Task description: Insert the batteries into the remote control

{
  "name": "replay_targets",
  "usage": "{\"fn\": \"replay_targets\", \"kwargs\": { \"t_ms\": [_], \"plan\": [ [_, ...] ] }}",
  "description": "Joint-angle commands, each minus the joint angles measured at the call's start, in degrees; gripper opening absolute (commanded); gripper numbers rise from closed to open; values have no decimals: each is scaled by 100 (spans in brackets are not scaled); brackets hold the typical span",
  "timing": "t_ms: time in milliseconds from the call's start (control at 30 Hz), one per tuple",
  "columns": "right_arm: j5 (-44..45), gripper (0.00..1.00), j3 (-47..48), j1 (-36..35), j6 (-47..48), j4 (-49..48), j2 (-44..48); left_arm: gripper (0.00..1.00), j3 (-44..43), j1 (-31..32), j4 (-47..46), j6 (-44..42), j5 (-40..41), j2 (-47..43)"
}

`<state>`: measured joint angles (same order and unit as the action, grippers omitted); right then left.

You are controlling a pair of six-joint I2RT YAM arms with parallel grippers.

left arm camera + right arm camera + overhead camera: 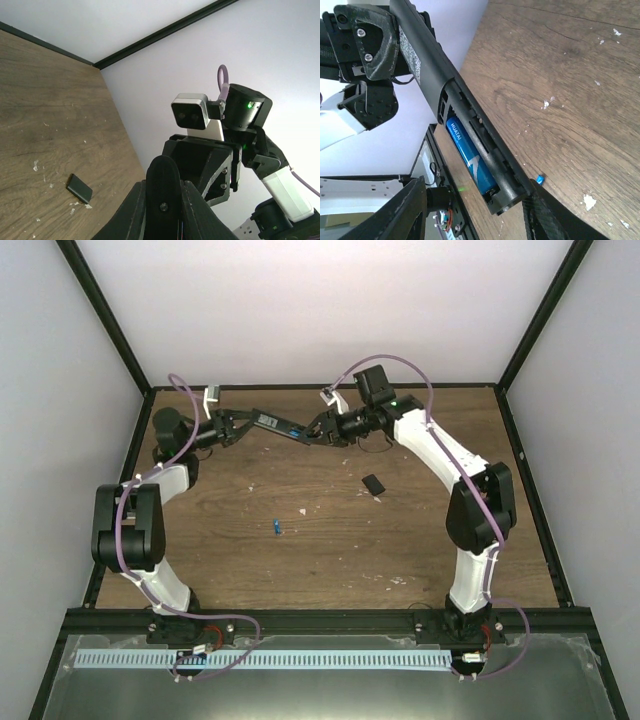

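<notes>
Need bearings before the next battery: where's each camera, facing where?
Top external: high behind the bases, looking down at the table; both arms show.
Left wrist: on left arm, faces right arm; own fingers below.
Right wrist: on right arm, faces the battery in the remote control; own fingers below.
Shared: cover piece, top and left wrist.

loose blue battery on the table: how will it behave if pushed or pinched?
Likely rolls if nudged sideways: the loose battery is a small smooth cylinder on the flat wooden table, with nothing against it to stop it. Probably rigid but slippery in a pinch: the seated battery in the remote control shows a glossy wrap.
</notes>
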<state>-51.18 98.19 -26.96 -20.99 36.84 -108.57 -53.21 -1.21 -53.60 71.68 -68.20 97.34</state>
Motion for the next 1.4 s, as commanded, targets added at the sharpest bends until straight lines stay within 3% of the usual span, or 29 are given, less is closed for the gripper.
{"fn": "replay_targets", "kwargs": {
  "t_ms": [0, 933, 1233, 1367],
  "plan": [
    [-372, 44, 13, 68, -287, -309, 146, 0, -46, -11, -246, -56, -96, -101],
    [-191, 16, 173, 51, -490, -338, -98, 0, 13, -10, -335, -52, -154, -37],
    [-164, 12, 263, 53, -553, -339, -181, 0, 7, -15, -356, -71, -176, -22],
    [-121, 17, 274, 51, -416, -264, -117, 0, 4, -19, -379, -40, -136, 1]
  ]
}}
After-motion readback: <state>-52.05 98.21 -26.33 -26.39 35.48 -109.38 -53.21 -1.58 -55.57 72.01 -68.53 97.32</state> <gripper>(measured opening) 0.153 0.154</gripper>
